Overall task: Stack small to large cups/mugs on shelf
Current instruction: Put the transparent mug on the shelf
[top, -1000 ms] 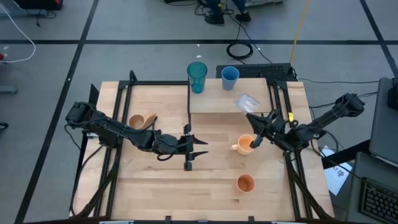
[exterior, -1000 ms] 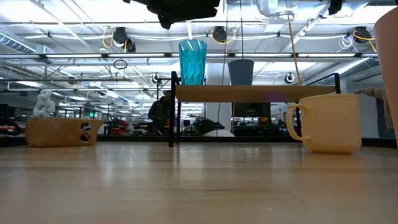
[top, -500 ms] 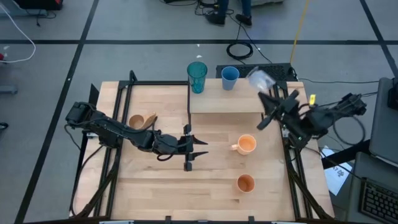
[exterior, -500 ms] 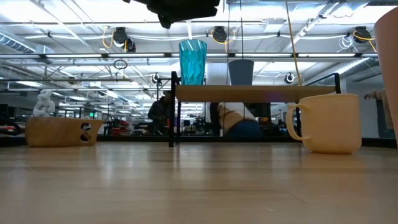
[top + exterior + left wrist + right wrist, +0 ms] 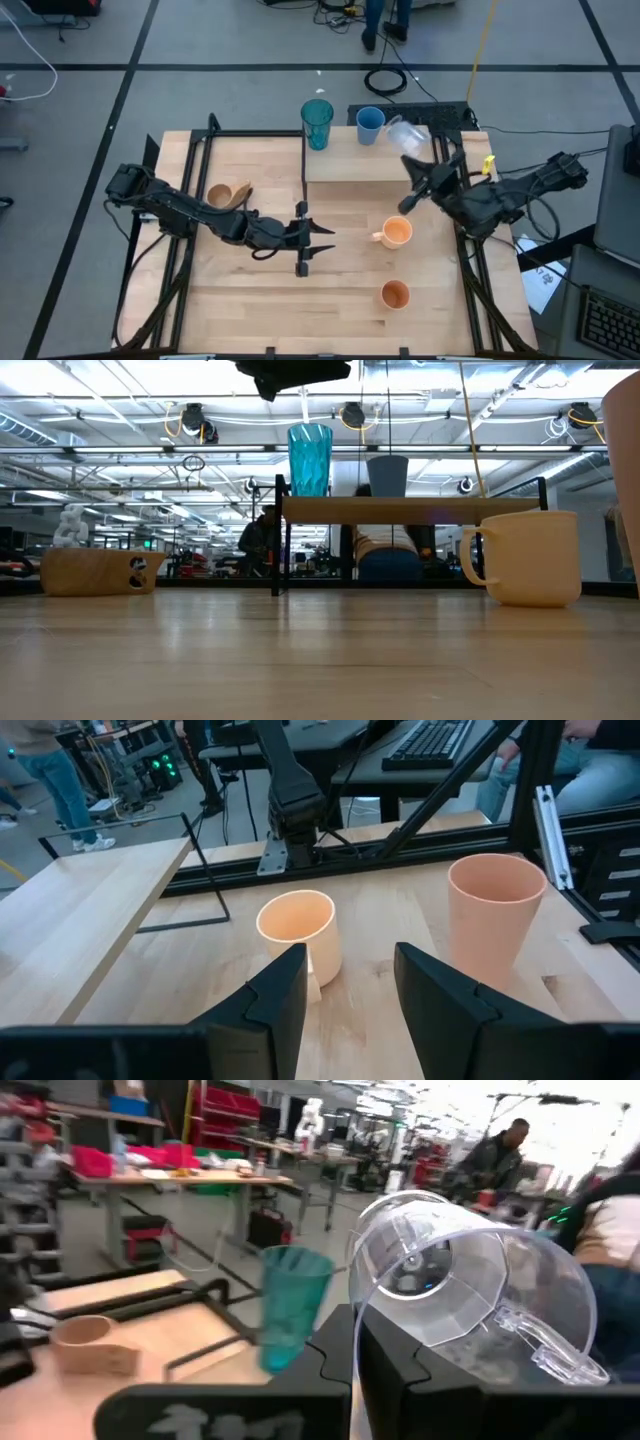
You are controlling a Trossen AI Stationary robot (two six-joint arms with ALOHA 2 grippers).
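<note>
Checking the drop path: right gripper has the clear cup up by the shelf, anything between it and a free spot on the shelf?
Nothing visible blocks it. The right gripper holds the clear handled cup above the shelf near its back right. The teal tumbler and blue cup stand along the back edge; the shelf beside the blue cup is bare.

Teal tumbler (image 5: 317,123) and blue cup (image 5: 369,125) standing upright on shelf (image 5: 355,165). Clear handled cup (image 5: 404,133) hanging tilted above shelf's right end. Orange handled mug (image 5: 396,233), orange cup (image 5: 395,295) and wooden mug (image 5: 226,194) sitting on table (image 5: 340,300)
</note>
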